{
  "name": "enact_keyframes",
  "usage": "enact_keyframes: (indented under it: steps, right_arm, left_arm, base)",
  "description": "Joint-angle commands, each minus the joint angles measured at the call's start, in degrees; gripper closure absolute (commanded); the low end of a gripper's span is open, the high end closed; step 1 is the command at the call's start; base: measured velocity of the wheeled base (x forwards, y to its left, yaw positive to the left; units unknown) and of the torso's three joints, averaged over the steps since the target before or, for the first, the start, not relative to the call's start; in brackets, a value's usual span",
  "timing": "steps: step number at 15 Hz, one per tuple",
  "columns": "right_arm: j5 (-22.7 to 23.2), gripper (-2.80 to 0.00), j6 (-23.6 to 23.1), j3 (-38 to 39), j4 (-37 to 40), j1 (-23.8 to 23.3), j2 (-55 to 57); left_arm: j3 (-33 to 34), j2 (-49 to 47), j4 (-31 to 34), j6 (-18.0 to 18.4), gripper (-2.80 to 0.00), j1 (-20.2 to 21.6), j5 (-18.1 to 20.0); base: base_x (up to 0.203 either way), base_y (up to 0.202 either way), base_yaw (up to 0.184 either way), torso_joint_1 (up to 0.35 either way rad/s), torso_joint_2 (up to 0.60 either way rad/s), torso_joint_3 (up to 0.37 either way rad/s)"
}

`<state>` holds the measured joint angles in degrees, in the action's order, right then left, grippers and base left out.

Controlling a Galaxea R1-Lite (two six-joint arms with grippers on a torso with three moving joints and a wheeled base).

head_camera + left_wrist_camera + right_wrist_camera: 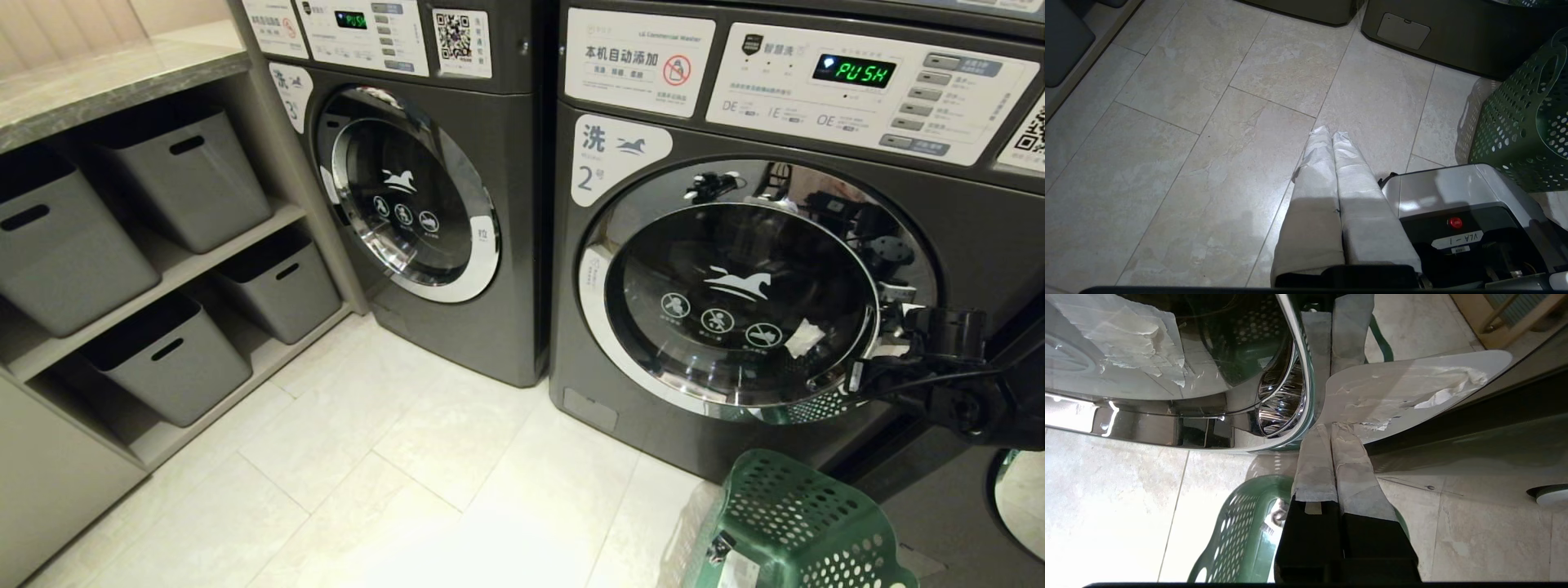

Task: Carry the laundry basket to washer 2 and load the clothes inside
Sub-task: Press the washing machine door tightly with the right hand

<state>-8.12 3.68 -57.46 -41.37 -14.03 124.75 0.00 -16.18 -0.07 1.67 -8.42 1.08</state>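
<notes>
Pale beige stone floor tiles [424, 482] run through this laundry room, with grey shelving on the far left holding plain grey plastic storage bins [184, 175] under a marbled countertop [98, 77]. Next over is a dark grey front-load washer marked 3 [424, 196] with its chrome-ringed glass door closed and a green PUSH on the display. The left gripper [1331, 134] isn't in the head view at all; from its own wrist camera it hangs low over bare floor, white-wrapped fingers [1314, 163] pressed together with nothing between them, next to the robot's grey base with a red button [1455, 222]. Right of washer 3 is washer 2 [767, 245], the same dark grey machine with a white horse logo and a "2" label, its round door [739, 302] shut or very nearly so, hard to call. The right gripper [1331, 426] sits at the right rim of that door, fingers clamped tight against each other, tips right up against the chrome ring and a white tab there; whether they actually touch it, I can't tell. The dark green perforated plastic laundry basket [796, 523] sits on the floor just near of washer 2, below the right arm. Can't make out the clothes inside it.
</notes>
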Motion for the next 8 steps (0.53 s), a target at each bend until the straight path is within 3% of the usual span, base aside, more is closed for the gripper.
enact_keyframes:
  steps: [1, 8]
  right_arm:
    - [-0.05, 0.00, 0.04, -2.96, -0.81, -0.03, 2.58]
    - [-0.31, 0.00, -0.30, -6.90, -0.72, -0.88, 3.40]
  left_arm:
    - [0.09, -0.08, -0.01, 0.00, 0.00, -0.01, -0.02]
    - [0.09, -0.13, -0.01, 0.04, 0.00, 0.02, 0.06]
  base:
    - [0.000, 0.000, 0.000, 0.000, 0.00, 0.000]
    - [0.000, 0.000, 0.000, 0.000, 0.00, 0.000]
